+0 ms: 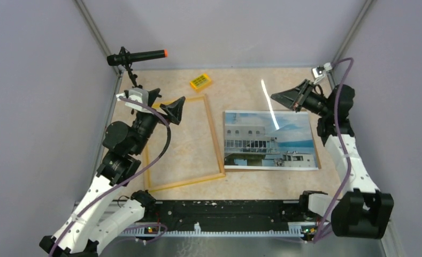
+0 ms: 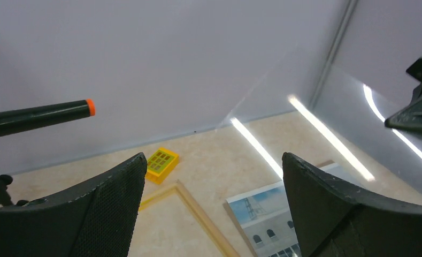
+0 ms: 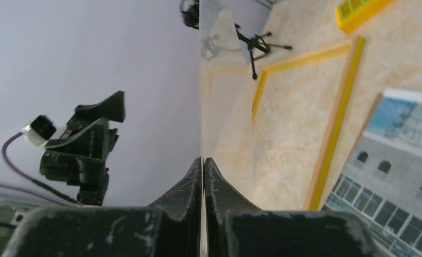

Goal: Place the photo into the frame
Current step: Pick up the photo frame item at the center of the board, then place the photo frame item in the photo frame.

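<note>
The photo (image 1: 270,140) of a white building lies face up right of centre on the table. Left of it lies the frame (image 1: 215,136), thin light-wood rails with bare table inside. My left gripper (image 1: 166,103) hovers open over the frame's far left corner with nothing between its fingers. In the left wrist view this gripper (image 2: 214,156) looks down on the frame's corner (image 2: 198,206) and the photo (image 2: 262,206). My right gripper (image 1: 283,98) is raised above the photo's far edge, shut on a clear pane (image 1: 267,101). The pane's thin edge (image 3: 200,80) runs up from the shut jaws (image 3: 202,160).
A small yellow block (image 1: 200,81) lies beyond the frame. A black stick with an orange tip (image 1: 136,56) stands on a small tripod at the far left. A brown board (image 1: 316,155) shows under the photo's right edge. Grey walls close in three sides.
</note>
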Robot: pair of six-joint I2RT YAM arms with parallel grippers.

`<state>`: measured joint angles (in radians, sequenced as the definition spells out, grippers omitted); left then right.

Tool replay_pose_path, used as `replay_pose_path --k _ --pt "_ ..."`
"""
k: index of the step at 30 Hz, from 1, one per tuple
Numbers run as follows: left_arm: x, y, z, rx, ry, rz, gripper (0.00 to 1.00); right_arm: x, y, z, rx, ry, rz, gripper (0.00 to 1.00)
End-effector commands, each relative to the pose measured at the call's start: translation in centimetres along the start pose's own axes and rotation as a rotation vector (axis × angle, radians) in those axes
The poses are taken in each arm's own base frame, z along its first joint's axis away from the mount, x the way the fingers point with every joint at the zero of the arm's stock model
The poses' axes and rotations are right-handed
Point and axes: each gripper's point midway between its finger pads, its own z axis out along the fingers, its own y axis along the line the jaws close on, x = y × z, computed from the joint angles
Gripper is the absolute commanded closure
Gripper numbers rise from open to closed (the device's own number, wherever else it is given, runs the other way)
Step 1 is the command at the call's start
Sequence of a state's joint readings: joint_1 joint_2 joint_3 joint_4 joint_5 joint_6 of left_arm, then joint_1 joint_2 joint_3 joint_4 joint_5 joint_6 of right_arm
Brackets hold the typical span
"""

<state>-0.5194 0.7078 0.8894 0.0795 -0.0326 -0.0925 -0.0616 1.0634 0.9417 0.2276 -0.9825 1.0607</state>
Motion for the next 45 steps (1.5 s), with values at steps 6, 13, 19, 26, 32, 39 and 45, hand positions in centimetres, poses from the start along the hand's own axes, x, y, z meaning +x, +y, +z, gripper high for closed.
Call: replay_pose_path --k 6,13,19,26,32,39,45 --pt "2.5 2.2 2.2 -0.118 0.086 0.004 0.01 7.4 -14.7 2.7 0.031 0.271 0.241 1.0" --pt "6.2 1.1 4.4 -0.058 0.22 -0.022 0.01 9.3 -21.2 4.3 -0.035 0.425 0.323 1.0" --pt "7.6 0.2 5.0 -0.014 0.258 -0.051 0.01 8.4 -27.5 5.9 0.163 0.525 0.252 0.94" --pt "8.3 -0.2 5.2 0.023 0.275 -0.071 0.01 8.2 -32.1 6.4 0.479 0.703 0.029 0.68" --pt "9.4 0.8 5.7 0.026 0.303 -0.113 0.01 1.7 -32.9 6.3 0.831 0.584 -0.234 0.33" --pt "9.6 0.8 5.8 0.034 0.307 -0.121 0.01 -9.1 -29.4 -0.6 1.456 0.259 -0.495 0.14" --pt "10.1 0.4 6.0 0.052 0.322 -0.137 0.01 -3.6 -23.7 -0.7 1.169 0.134 -0.322 0.06"
